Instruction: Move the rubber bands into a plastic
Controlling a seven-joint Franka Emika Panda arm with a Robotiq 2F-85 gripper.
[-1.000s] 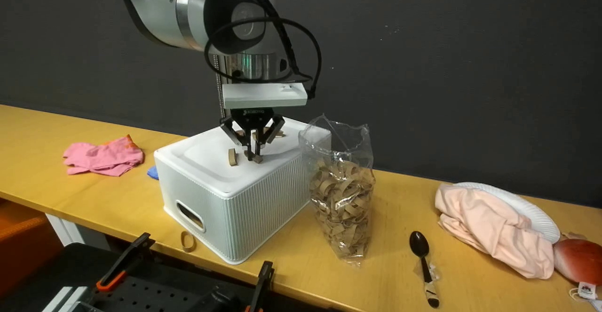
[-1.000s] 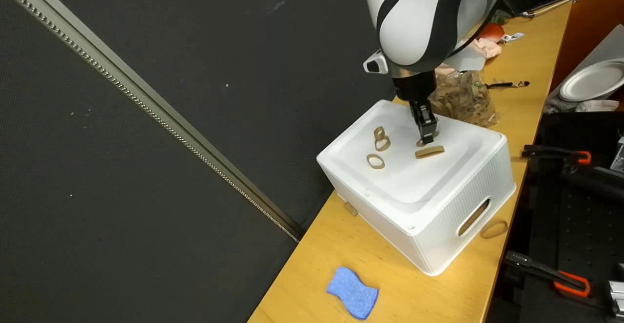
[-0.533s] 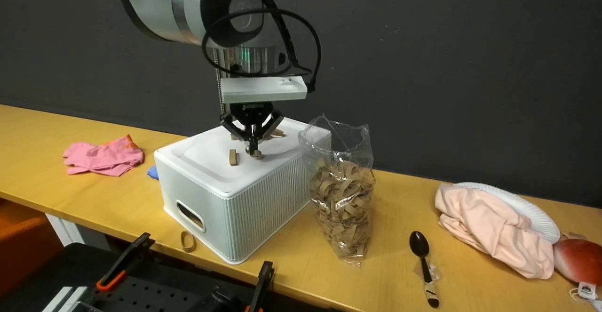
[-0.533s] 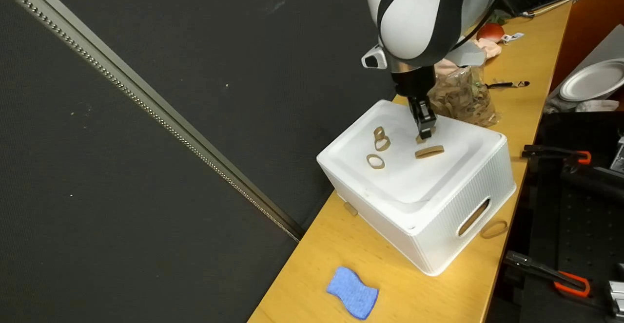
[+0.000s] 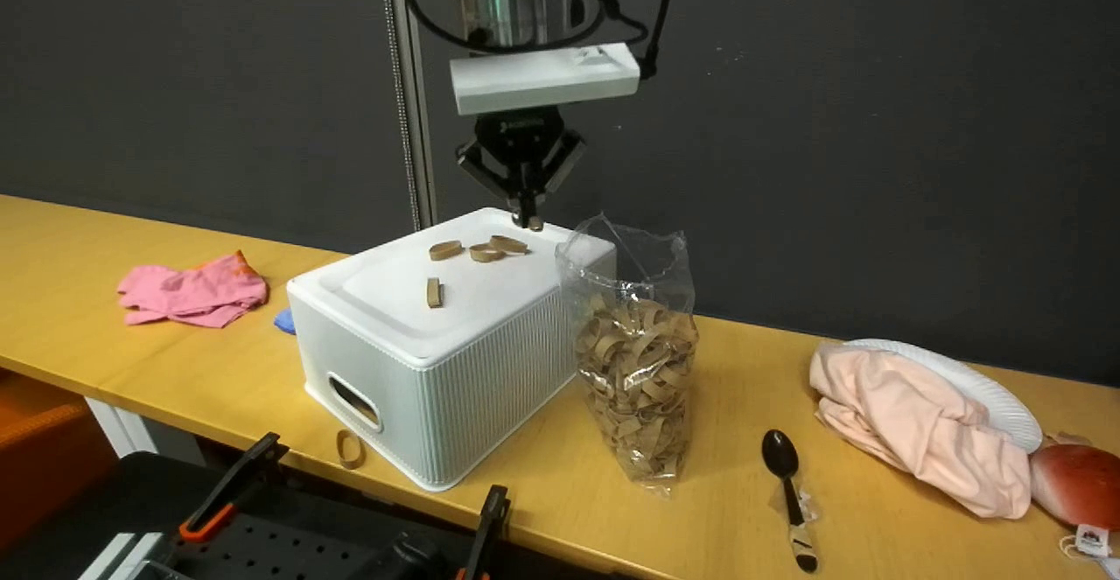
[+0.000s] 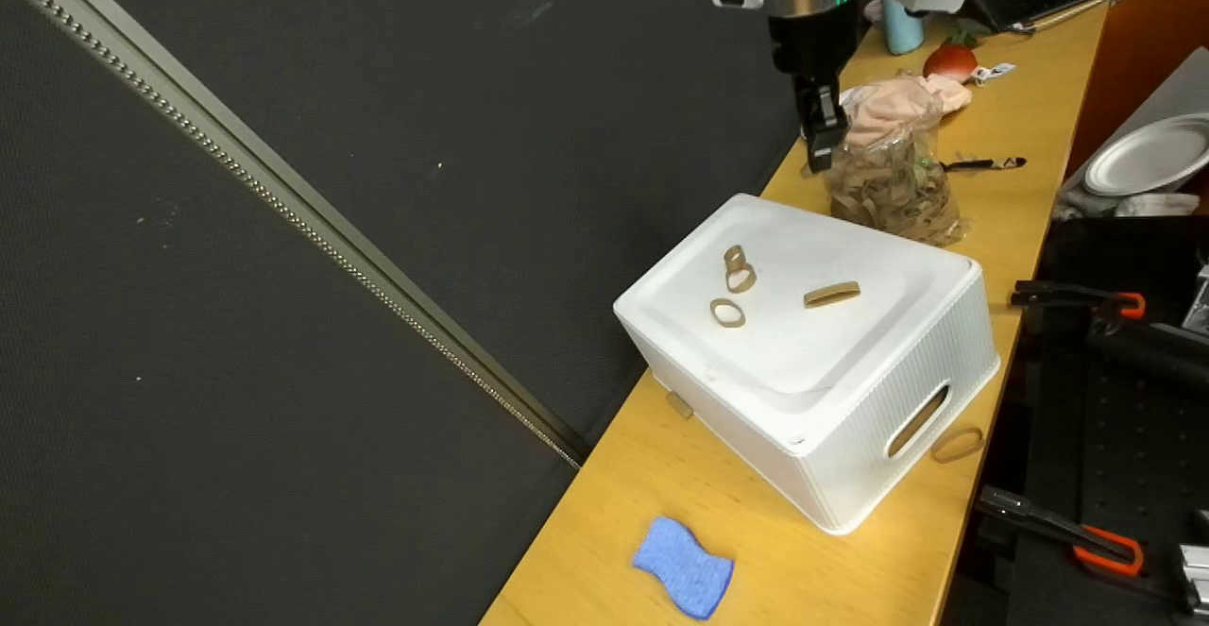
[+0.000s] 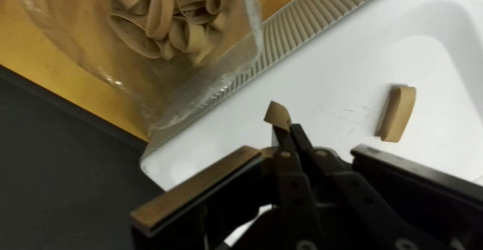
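"What has just changed?"

"My claw point(image 5: 525, 213) has risen off the top point(image 6: 774, 357) of the white box point(image 5: 499, 370) and moved right; its tips are together, clamped on one rubber band point(image 7: 278, 115), which pokes out past them in the wrist view."

"And what does that mean for the job?"

"Picked, I'd say, but not delivered; the plastic bag point(image 5: 647, 256) stands upright on the counter point(image 5: 744, 370), right of the box in an exterior view, mouth up, with a big heap of bands point(image 5: 639, 379) inside; four loose bands point(image 6: 831, 296) lie on the box's top and at least one more loop point(image 5: 341, 450) lies on the counter by its near end; so more trips look due."

"Which edges worry you?"

"The bag's rim first; it is thin, crinkled film and seems to stand a little above the box; my band hangs over the box's top, apart from that rim; I'd lift a touch more, cross right, and let go over the middle of the mouth; too low and I could snag the film or tip the bag."

"Room to move?"

"The dark wall point(image 5: 831, 169) closes off the far side; above the bag and to its right the way looks free; the black spoon point(image 5: 794, 504) lies well apart."
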